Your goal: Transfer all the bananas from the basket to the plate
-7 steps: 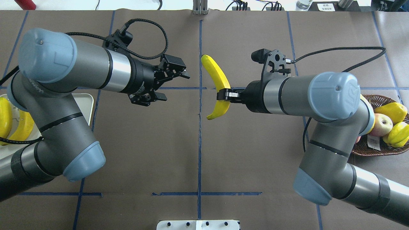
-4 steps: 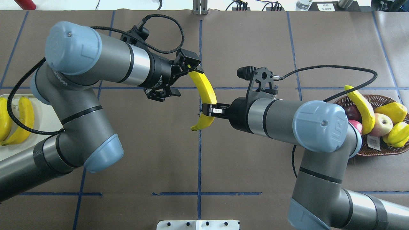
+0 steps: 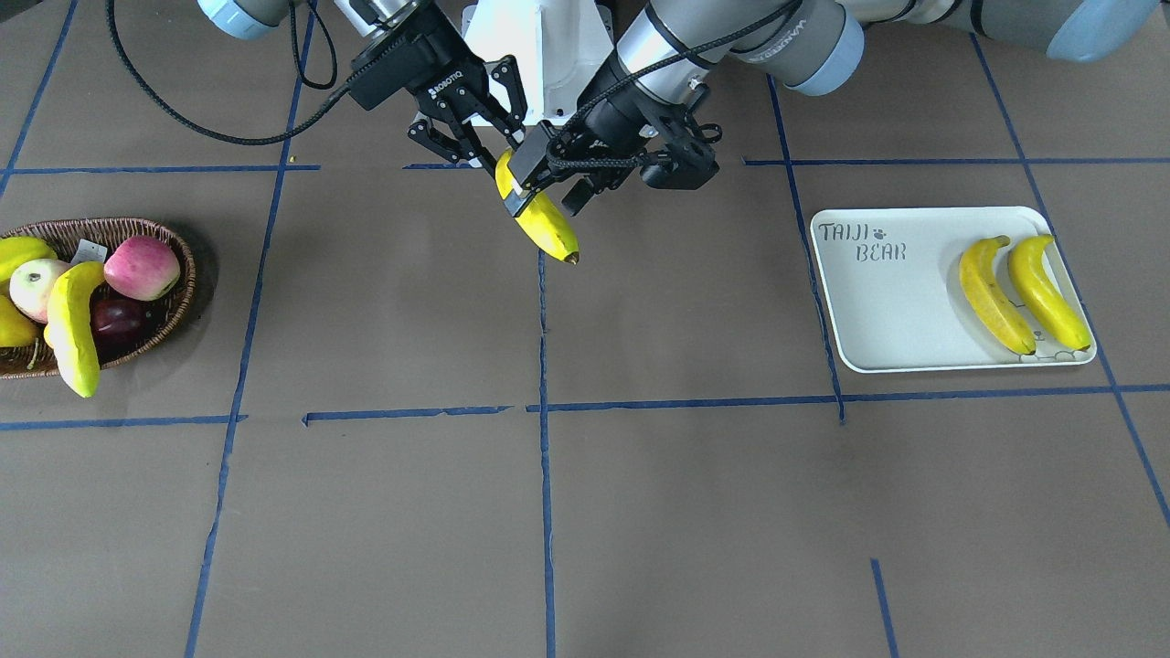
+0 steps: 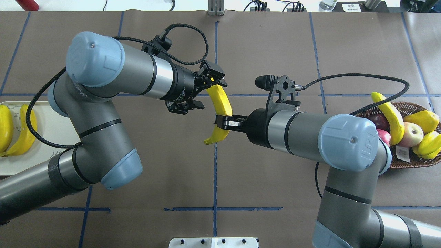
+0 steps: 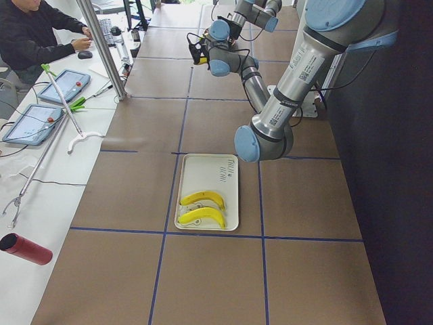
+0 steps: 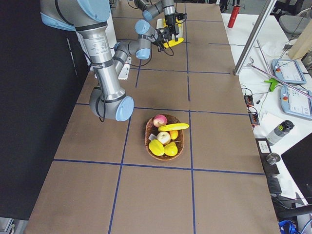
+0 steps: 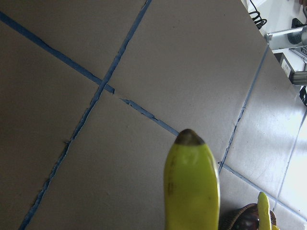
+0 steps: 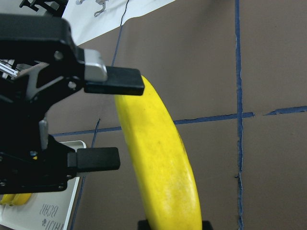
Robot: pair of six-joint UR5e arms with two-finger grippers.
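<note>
My right gripper [image 4: 223, 122] is shut on the lower half of a long yellow banana [image 4: 223, 101] and holds it in the air over the table's middle; it also shows in the front view [image 3: 544, 224]. My left gripper [image 4: 210, 93] is open, and its fingers [image 8: 115, 80] straddle the banana's upper end. Another banana [image 4: 391, 117] lies across the brown wicker basket [image 4: 413, 163] at the right. Two bananas [image 3: 992, 292] [image 3: 1047, 291] lie on the pale plate [image 3: 887, 311] at the left.
The basket also holds red-pink apples [image 3: 142, 267] and short stubby yellow fruit [image 4: 425, 120]. A white mount [image 4: 213, 243] sits at the near table edge. An operator [image 5: 34, 34] sits at a side desk beyond the table.
The left arm has swung right and the right gripper has carried the banana left. The left fingers now straddle the banana's upper end. The right arm has uncovered the basket's banana.
</note>
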